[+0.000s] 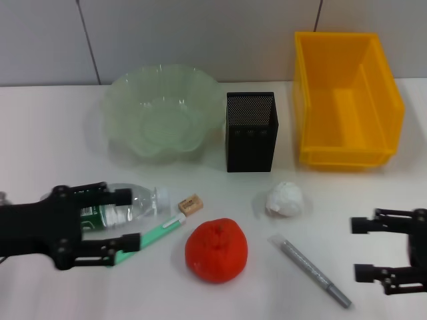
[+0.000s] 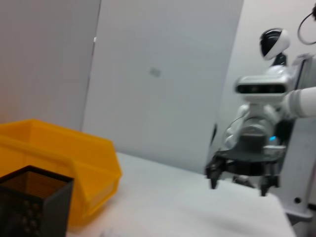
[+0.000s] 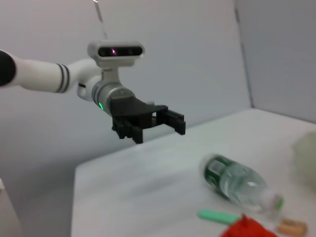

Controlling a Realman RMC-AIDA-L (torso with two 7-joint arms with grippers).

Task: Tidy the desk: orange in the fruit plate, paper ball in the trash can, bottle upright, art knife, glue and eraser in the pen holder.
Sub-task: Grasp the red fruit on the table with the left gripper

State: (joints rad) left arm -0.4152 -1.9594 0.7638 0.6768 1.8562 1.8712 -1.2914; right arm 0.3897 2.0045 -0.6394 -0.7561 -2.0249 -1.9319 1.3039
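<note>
The bottle [image 1: 143, 200] lies on its side at the front left, cap toward the eraser [image 1: 190, 203]. My left gripper [image 1: 128, 219] is open; the right wrist view shows this gripper [image 3: 163, 123] raised off the table behind the bottle [image 3: 237, 182]. A green art knife [image 1: 159, 232] lies by the bottle. The orange [image 1: 217, 250] sits front centre, and the paper ball [image 1: 285, 199] is right of it. A grey glue pen [image 1: 310, 272] lies beside my open right gripper [image 1: 359, 249]. At the back are the fruit plate [image 1: 163, 113], pen holder [image 1: 250, 131] and trash can [image 1: 347, 100].
The yellow trash can [image 2: 64, 158] and the black mesh holder [image 2: 34, 202] also show in the left wrist view, with my right gripper [image 2: 238, 186] farther off. A grey wall runs behind the white table.
</note>
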